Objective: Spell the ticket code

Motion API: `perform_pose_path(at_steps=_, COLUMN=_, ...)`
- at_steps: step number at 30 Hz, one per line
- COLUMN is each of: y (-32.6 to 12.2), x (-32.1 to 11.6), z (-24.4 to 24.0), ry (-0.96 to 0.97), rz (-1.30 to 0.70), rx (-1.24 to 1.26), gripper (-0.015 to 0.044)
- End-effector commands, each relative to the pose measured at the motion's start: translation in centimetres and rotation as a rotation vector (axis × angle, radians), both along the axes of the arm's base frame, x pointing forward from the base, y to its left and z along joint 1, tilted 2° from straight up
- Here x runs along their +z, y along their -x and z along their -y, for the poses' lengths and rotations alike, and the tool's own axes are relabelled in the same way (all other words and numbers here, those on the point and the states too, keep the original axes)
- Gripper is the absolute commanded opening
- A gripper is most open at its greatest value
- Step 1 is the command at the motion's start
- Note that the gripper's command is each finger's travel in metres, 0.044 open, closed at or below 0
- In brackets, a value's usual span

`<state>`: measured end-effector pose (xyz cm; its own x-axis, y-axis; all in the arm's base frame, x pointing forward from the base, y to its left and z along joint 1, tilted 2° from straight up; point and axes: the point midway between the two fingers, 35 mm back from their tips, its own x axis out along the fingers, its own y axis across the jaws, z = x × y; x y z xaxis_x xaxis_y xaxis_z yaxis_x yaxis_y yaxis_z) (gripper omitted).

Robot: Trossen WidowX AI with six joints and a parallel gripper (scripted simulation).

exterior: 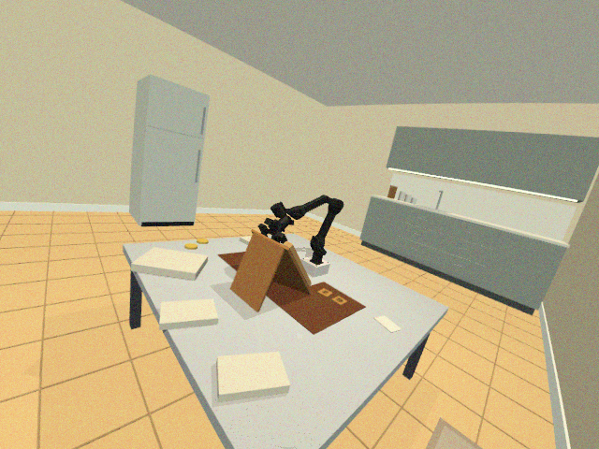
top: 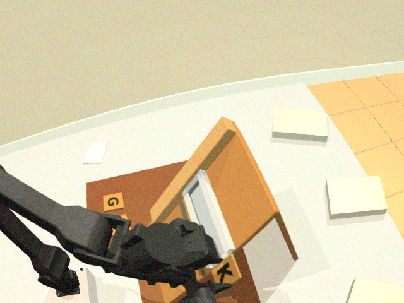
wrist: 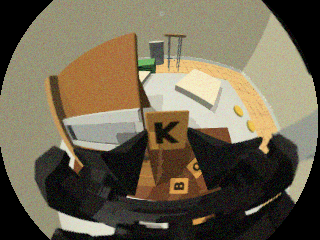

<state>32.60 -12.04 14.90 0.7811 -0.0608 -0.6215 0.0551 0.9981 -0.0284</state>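
My gripper (top: 223, 273) (wrist: 167, 135) is shut on the orange K tile (top: 228, 267) (wrist: 174, 122), its letter upright in the wrist view. The tile is just beside the near end of the pale rail (top: 213, 211) (wrist: 105, 119); whether they touch is unclear. The rail runs across the tilted wooden board (top: 241, 182) (exterior: 255, 275) (wrist: 100, 85). No tile shows in its visible part; my arm hides some of it. A G tile (top: 113, 201) lies on the brown mat (top: 140, 179) (exterior: 314, 319). The wrist view shows a B tile (wrist: 178, 186) and another tile (wrist: 195, 168), letter unclear.
A small white card (top: 95, 152) (exterior: 387, 324) lies past the mat, no print readable. Thick cream blocks (top: 299, 122) (top: 355, 196) (exterior: 251, 374) (wrist: 200, 87) stand near the counter's edge. Two yellow discs (exterior: 202, 240) (exterior: 191, 246) (wrist: 238, 111) lie beyond. The board stands high beside the gripper.
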Motion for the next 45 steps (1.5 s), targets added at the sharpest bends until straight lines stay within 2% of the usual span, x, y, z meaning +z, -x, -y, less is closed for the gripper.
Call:
perform_pose_path(at_steps=1, y=0.1, x=-0.1, z=-0.3, ry=-0.002, rz=0.0, rx=-0.002, gripper=0.0)
perform_pose_path(at_steps=45, y=-0.1, x=-0.1, z=-2.6, ry=-0.004, rz=0.0, rx=-0.002, gripper=0.0)
